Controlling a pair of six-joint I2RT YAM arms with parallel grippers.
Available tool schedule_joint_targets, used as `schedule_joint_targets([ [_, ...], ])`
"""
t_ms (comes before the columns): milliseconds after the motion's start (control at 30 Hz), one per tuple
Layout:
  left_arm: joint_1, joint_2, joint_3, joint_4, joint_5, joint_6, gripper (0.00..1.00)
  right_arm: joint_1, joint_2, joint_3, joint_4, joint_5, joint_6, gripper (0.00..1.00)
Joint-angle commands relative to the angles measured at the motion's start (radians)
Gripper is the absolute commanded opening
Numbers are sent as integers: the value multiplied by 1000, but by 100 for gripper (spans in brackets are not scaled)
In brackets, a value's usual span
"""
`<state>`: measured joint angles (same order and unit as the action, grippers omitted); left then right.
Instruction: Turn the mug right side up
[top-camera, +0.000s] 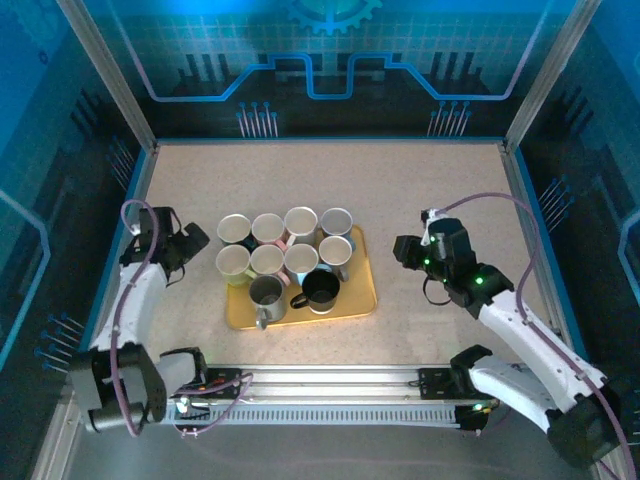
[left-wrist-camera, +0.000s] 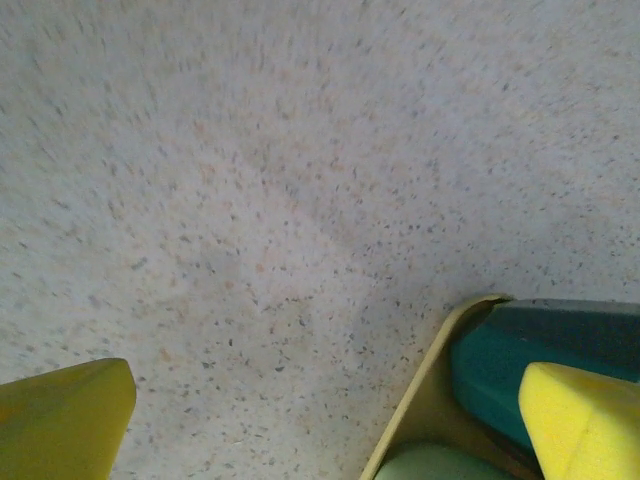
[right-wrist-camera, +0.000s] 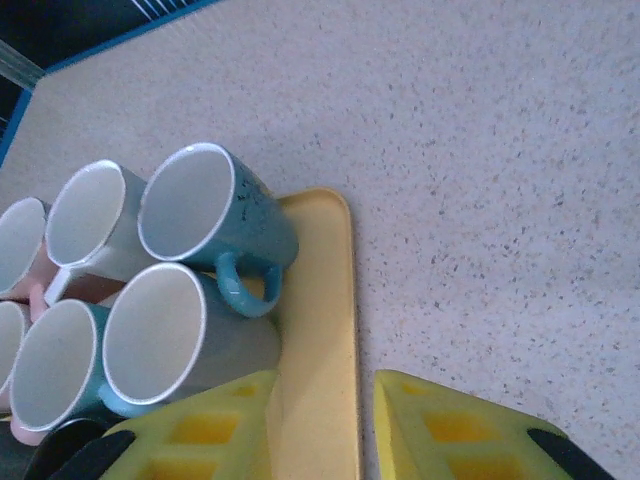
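Jaws spread wide and empty, our left gripper (top-camera: 192, 254) (left-wrist-camera: 320, 385) hangs over the bare worktop (top-camera: 430, 180) beside the yellow tray (top-camera: 365, 300). At the tray's front-left corner the grey mug (top-camera: 336, 250) (right-wrist-camera: 165, 335) stands among the other mugs, its long axis vertical and its mouth up. Just right of the tray our right gripper (top-camera: 405, 250) (right-wrist-camera: 325, 390) has its jaws slightly parted, pinching nothing. The black mug (top-camera: 321, 289) is cut off at the right wrist view's lower corner.

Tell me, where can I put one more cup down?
Lots of bare table behind the tray, and between the tray and the right gripper. The tray itself is crowded with mugs.
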<state>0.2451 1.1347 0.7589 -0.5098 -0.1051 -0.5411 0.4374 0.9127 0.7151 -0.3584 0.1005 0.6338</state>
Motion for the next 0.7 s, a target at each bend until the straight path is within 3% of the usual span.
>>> schedule_joint_targets([
  [0,62,-17,-35,35,140,-66,99,-38,52,-12,56,-138,-22,29],
  [133,111,-31,-67,73,187,-34,99,-54,149,-36,117,-199,-30,28],
  [233,117,-8,-85,118,245,-26,99,-49,271,-15,125,-202,-101,47],
  [300,118,-4,-100,149,267,-37,99,-46,367,12,119,-176,-158,51],
  [667,118,8,-135,179,234,-78,99,13,723,181,90,-153,-292,45],
])
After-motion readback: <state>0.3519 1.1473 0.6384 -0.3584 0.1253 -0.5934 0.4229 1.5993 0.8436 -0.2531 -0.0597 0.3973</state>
